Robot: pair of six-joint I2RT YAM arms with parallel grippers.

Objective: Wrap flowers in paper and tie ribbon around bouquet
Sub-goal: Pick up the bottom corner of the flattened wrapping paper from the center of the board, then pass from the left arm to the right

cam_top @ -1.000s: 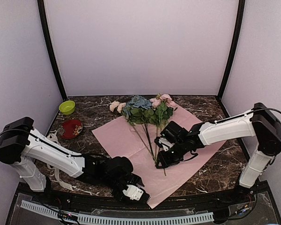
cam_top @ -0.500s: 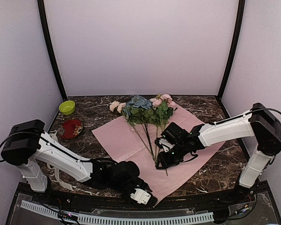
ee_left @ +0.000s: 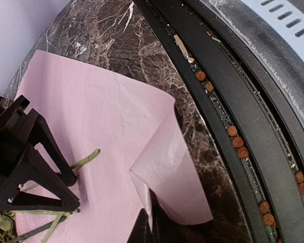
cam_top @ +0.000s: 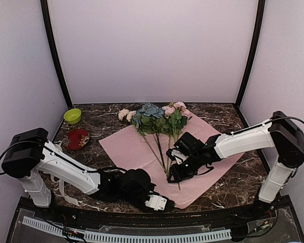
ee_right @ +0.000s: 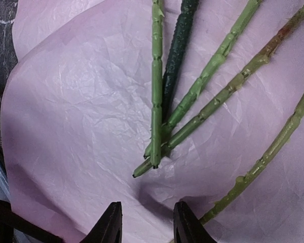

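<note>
Paper (cam_top: 134,147) lies pink-side up mid-frame on bench (cam_top: 233,187), flowers (cam_top: 159,121) across it. Left hand (cam_top: 164,204) pinches its lower corner, likely to fold over; right hand (cam_top: 172,174), spread, hovers over stems (ee_right: 157,86), probably steadying them.

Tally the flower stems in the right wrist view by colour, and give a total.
Light green stems: 4
Dark green stem: 1
Total: 5
</note>
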